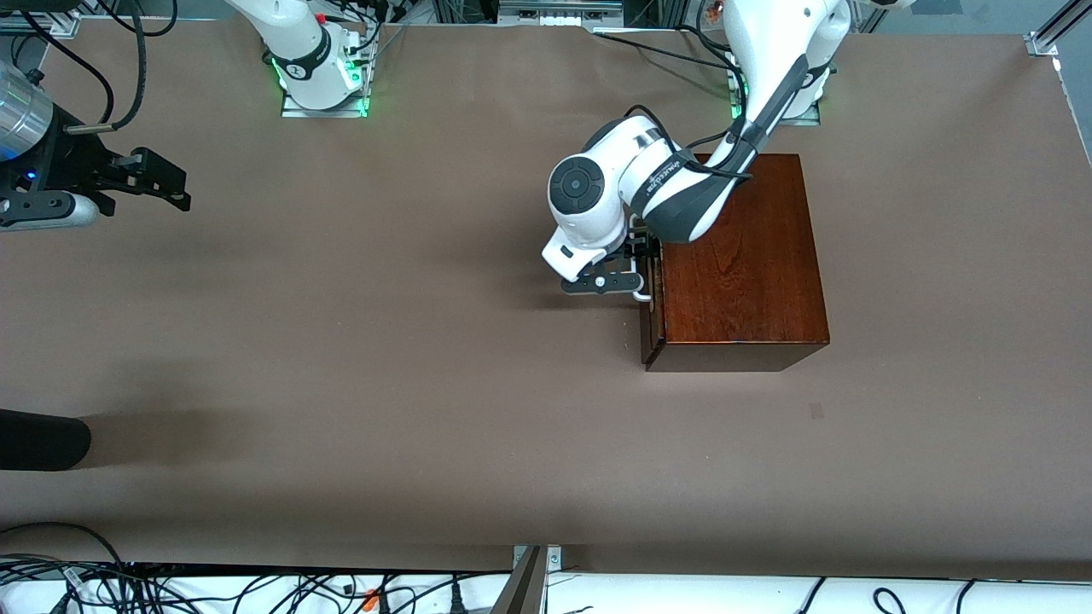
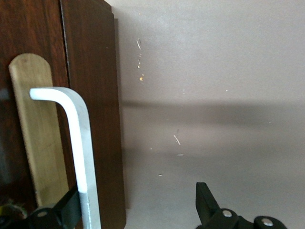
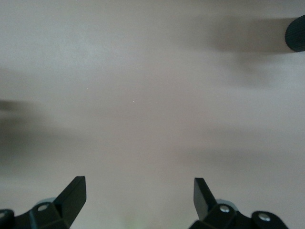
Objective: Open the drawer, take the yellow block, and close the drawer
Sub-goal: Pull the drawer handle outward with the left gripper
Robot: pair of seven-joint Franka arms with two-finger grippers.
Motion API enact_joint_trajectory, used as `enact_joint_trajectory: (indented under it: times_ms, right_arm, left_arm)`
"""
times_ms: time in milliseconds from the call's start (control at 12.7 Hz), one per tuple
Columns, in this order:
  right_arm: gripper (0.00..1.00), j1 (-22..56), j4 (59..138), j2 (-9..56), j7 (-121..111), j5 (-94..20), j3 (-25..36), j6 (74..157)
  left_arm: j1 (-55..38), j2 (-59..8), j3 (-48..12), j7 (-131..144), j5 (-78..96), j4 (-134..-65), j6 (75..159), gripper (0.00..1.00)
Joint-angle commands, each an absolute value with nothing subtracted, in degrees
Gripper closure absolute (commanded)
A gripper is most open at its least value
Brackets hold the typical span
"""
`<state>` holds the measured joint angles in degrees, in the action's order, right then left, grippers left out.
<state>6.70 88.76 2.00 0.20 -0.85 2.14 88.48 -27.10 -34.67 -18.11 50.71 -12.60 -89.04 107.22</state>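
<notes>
Left tool (image 1: 638, 275) sits at the front of the drawer (image 1: 650, 315), its fingers spread apart. In the left wrist view one finger (image 2: 70, 206) rests against the white U-shaped handle (image 2: 78, 148), between the bar and the dark wood front, while the other finger (image 2: 205, 200) hangs over bare surface (image 2: 214, 95), so the bar lies between the spread fingers and nothing is clamped. A pale wooden strip (image 2: 38, 143) runs on the drawer front under the handle. The drawer looks shut or nearly so, flush with the glossy reddish-brown wooden box (image 1: 738, 256), which stands toward the left arm's end of the surface. No yellow block shows in any view.

Right tool (image 1: 162, 183) waits over the right arm's end of the surface, its fingers (image 3: 74, 193) wide apart and holding nothing.
</notes>
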Motion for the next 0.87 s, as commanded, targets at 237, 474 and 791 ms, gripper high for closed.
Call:
enact_joint_trajectory:
  times_ms: [237, 474, 791]
  right_arm:
    - [0.0, 6.0, 88.1, 2.1, 0.1, -0.6, 1.7, 87.7]
    - [0.0, 6.0, 88.1, 2.1, 0.1, -0.6, 1.7, 87.6]
    - [0.0, 6.0, 88.1, 2.1, 0.1, -0.6, 1.7, 87.6]
  left_arm:
    - [-28.8, -34.5, -18.2, 54.1, -8.8, -88.4, 112.1, 0.0]
    - [-29.5, -34.7, -18.2, 54.2, -6.4, -88.2, 115.1, 0.0]
    - [-30.5, -35.6, -18.2, 55.2, -4.2, -88.1, 119.3, 0.0]
